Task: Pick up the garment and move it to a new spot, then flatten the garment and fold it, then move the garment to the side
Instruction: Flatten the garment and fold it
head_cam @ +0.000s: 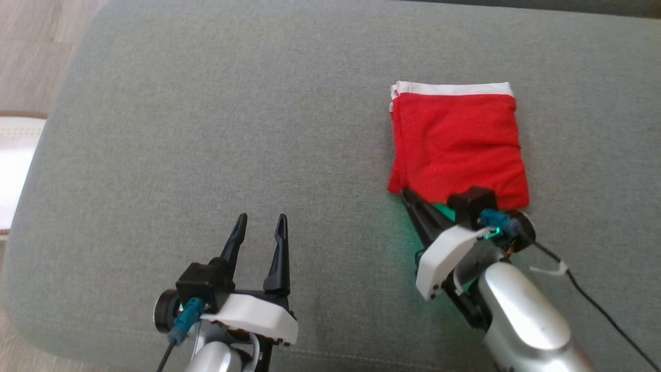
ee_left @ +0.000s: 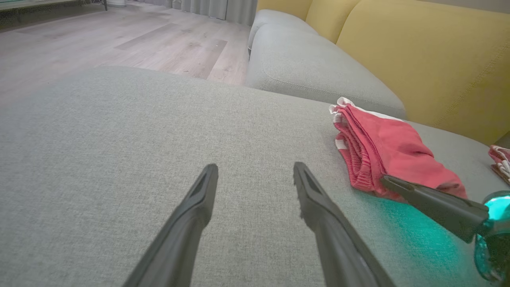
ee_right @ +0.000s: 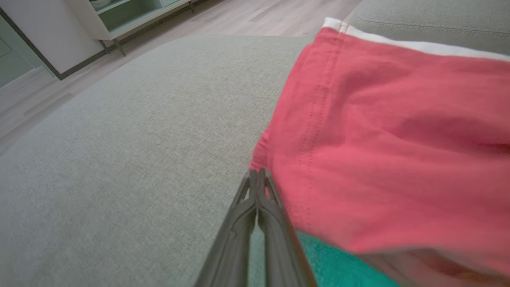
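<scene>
- Far left in the head view: left gripper (head_cam: pixel 261 219), fingers spread wide, nothing between them, over the bare grey cushion (head_cam: pixel 206 129).
- Added by the left wrist view: past those parted tips, more plain grey weave, then wooden floor (ee_left: pixel 99 36) and a second grey seat (ee_left: pixel 310 63). Ahead and to the right of the tips, a yellow backrest (ee_left: pixel 418 52).
- To the right of the left gripper and well apart from it: right gripper (head_cam: pixel 405 192), fingers clenched together, tips set at the nearest corner of the garment (head_cam: pixel 457 147).
- Closer detail from the right wrist view: both fingers pressed into one dark wedge, tips touching the red hem. Cannot tell whether any cloth is caught between them. Far ahead and left of the tips, a pale cabinet (ee_right: pixel 119 16) on the floor.
- Ahead and to the right of the clenched tips: garment folded into a rough rectangle, lying on the cushion, with a white band (head_cam: pixel 454 89) along the edge farthest from the tips.
- Side-on from the left wrist view: stacked folded layers and gathered elastic at the garment's left edge, a thickness flattened out in the head view.
- Beneath the right gripper: green glow (ee_left: pixel 402 227) cast on the cushion.
- Farthest right in the left wrist view: edge of another reddish cloth (ee_left: pixel 501 157), beyond the garment and apart from it.
</scene>
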Controlling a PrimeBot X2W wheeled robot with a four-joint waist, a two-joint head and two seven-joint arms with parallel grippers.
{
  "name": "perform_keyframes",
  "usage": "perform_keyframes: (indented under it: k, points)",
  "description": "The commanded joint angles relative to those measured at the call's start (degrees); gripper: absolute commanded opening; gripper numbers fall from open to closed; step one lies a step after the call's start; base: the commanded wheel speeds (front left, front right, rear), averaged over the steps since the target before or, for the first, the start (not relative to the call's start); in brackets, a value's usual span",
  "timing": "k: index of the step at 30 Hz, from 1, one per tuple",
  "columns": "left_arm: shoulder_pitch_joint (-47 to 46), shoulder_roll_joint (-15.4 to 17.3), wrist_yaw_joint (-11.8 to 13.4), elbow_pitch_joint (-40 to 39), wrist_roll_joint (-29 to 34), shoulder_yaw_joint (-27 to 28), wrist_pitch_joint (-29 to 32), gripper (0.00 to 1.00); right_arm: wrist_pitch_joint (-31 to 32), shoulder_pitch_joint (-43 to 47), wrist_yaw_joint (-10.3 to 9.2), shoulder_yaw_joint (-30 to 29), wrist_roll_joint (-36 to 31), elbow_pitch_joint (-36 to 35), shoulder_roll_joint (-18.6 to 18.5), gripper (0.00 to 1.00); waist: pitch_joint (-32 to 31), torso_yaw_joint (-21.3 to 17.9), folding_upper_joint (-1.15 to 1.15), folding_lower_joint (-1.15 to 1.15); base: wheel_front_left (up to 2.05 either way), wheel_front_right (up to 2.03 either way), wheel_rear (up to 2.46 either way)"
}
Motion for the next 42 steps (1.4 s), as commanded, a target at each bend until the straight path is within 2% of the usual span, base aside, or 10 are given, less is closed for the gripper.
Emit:
perform_keyframes:
  k: [1, 5, 9, 10, 13, 14, 15, 20, 27, 42]
  points:
    - [-0.4, -0.3, 0.4, -1.4, 0.0, 2.2, -0.7, 1.0, -1.2, 0.4, 0.39, 1.6, 0.5, -1.6, 1.2, 0.0, -0.8, -0.7, 0.0, 0.0, 0.0, 0.0, 0.0]
    - [0.4, -0.3, 0.1, -1.0, 0.6, 3.2, -0.7, 1.0, -4.2, 1.9, 0.39, 0.5, 0.0, -3.0, 1.2, 0.0, -3.3, -2.2, 0.0, 0.0, 0.0, 0.0, 0.0]
    - [2.3, -0.3, -0.2, -0.7, 1.1, 5.0, -0.7, 1.0, -6.7, 5.7, 0.39, -4.4, -1.5, -6.7, 1.0, 0.0, -6.5, -3.7, 0.0, 0.0, 0.0, 0.0, 0.0]
    - [2.9, -0.2, -0.3, -0.7, 1.3, 5.6, -0.7, 1.0, -7.2, 7.0, 0.39, -5.7, -2.1, -8.0, 0.6, 0.09, -7.2, -4.0, 0.0, 0.0, 0.0, 0.0, 0.0]
    - [4.7, -0.1, -0.8, -0.6, 1.8, 7.1, -0.7, 1.0, -9.1, 11.1, 0.39, -8.9, -2.9, -12.5, -1.1, 0.48, -9.2, -4.7, 0.0, 0.0, 0.0, 0.0, 0.0]
    - [5.4, 0.0, -0.9, -0.6, 2.0, 7.6, -0.7, 1.0, -9.9, 12.6, 0.39, -9.9, -2.3, -14.0, -1.5, 0.85, -9.9, -4.9, 0.0, 0.0, 0.0, 0.0, 0.0]
    - [6.1, 0.0, -1.1, -0.5, 2.2, 8.1, -0.7, 1.0, -10.5, 14.1, 0.39, -11.1, -1.7, -15.3, -2.0, 1.0, -10.6, -5.1, 0.0, 0.0, 0.0, 0.0, 0.0]
    - [9.0, 0.1, -2.1, -0.2, 3.0, 10.0, -0.7, 1.0, -11.9, 19.9, 0.39, -15.4, -2.4, -18.1, -4.2, 1.0, -13.3, -5.5, 0.0, 0.0, 0.0, 0.0, 0.0]
    - [12.0, 0.2, -4.0, 0.2, 4.3, 12.5, -0.7, 1.0, -13.3, 27.1, 0.39, -22.1, -2.6, -20.4, -1.6, 1.0, -15.4, -6.4, 0.0, 0.0, 0.0, 0.0, 0.0]
    - [13.8, -0.1, -6.8, 1.1, 5.5, 14.2, -0.7, 1.0, -15.2, 28.0, 0.39, -25.0, -4.1, -18.5, 0.9, 1.0, -16.2, -7.3, 0.0, 0.0, 0.0, 0.0, 0.0]
